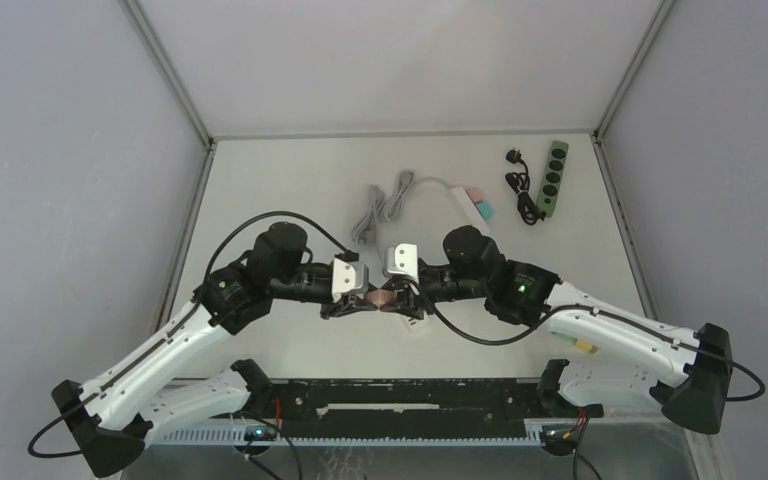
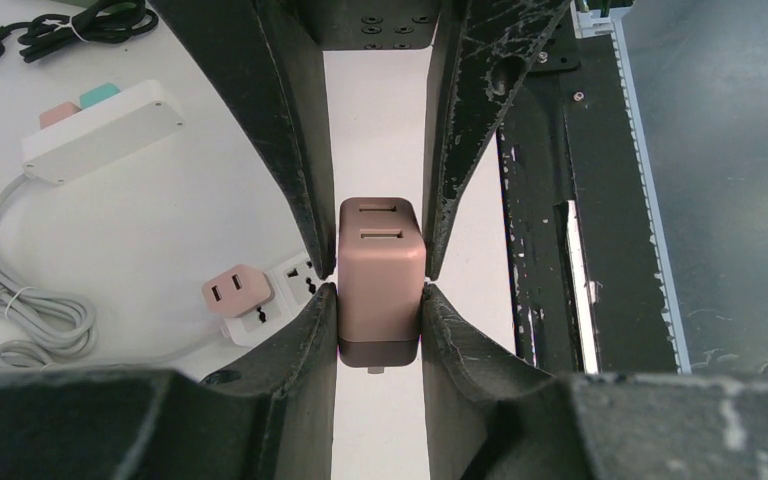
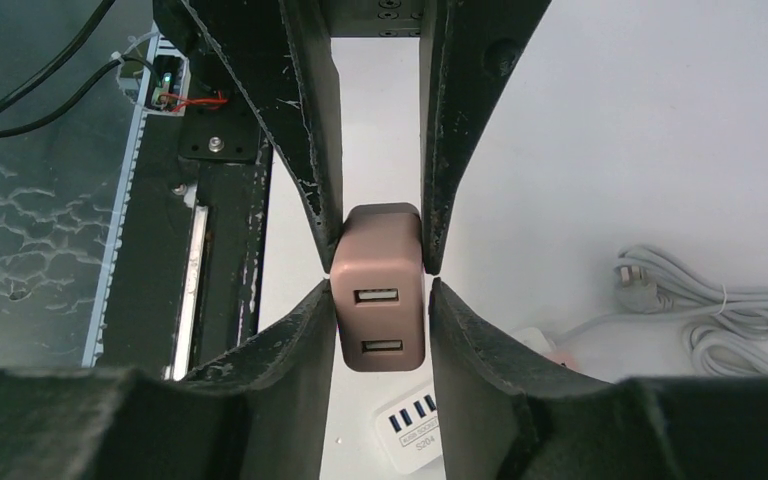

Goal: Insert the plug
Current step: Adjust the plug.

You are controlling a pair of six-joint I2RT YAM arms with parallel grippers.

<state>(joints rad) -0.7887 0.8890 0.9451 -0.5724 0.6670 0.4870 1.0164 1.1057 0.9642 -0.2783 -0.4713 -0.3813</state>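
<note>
Grey walls enclose a pale table [image 1: 290, 180]. Top view: the left gripper [image 1: 358, 303] and right gripper [image 1: 394, 299] meet tip to tip over its middle, a pink plug [image 1: 377, 297] between them; a white power strip [image 1: 468, 203] and a green power strip [image 1: 554, 178] lie farther back. Left wrist view: the left fingers [image 2: 300, 340] clamp the plug's prong end. Right wrist view: the right fingers [image 3: 290, 350] press both sides of its USB-port end.
</note>
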